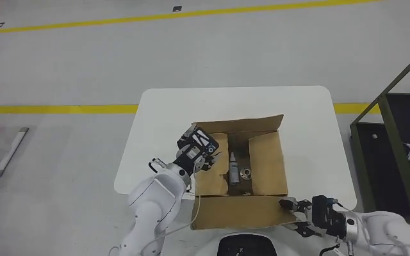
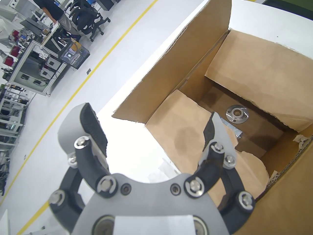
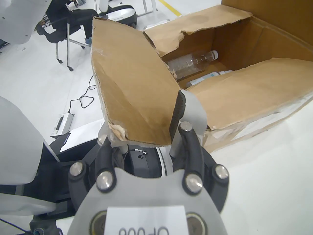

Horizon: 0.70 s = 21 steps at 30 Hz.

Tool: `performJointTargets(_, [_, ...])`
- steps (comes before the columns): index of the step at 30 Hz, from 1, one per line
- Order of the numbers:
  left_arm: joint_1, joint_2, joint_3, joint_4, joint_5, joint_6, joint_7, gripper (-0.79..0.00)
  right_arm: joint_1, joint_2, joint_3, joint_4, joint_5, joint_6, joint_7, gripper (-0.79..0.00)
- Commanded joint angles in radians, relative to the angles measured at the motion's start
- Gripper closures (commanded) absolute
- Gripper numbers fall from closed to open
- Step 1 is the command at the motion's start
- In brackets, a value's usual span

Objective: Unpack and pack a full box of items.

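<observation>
- White table (image 1: 160, 128) carries the box (image 1: 240, 125) in its middle, with the flaps open. The items are inside, so I judge that the unpacking has hardly begun.
- Inside, a bottle (image 3: 193, 62) lies on the bottom, in the gap between the two inner flaps. A flange (image 2: 236, 113) lies flat just beside it.
- Left gripper (image 2: 149, 113) hangs over the left inner flap (image 2: 176, 135). It is released and empty, with its fingers (image 2: 94, 128) wide apart.
- Right gripper (image 3: 144, 116) is at the corner of the near flap (image 3: 132, 74), which sticks out past the near edge of the table. Whether it really clamps the flap, I cannot tell.
- Next step is probably to reach in with the left gripper. The gap is narrow, so it should come down straight over the bottle, with the fingers across the body and not along it.
- Left inner flap leans into the opening and may catch a finger. Pushing it outward first seems wise.
- Bottle first, I think: the flange is thin and flat, and will be difficult to pinch.
</observation>
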Motion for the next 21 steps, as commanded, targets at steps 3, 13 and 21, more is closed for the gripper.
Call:
performJointTargets(3, [-0.005, 0.002, 0.004, 0.002, 0.004, 0.006, 0.002, -0.785, -0.005, 0.015, -0.006, 0.005, 0.049, 0.0, -0.019, -0.785])
performJointTargets(13, [-0.006, 0.006, 0.004, 0.009, 0.014, 0.027, 0.008, -0.785, -0.086, 0.073, 0.126, 0.012, 0.284, 0.0, -0.146, -0.785])
performJointTargets(21, [-0.004, 0.01, 0.006, 0.014, 0.018, 0.03, 0.012, -0.785, -0.114, 0.1, 0.185, 0.007, 0.386, 0.0, -0.271, -0.234])
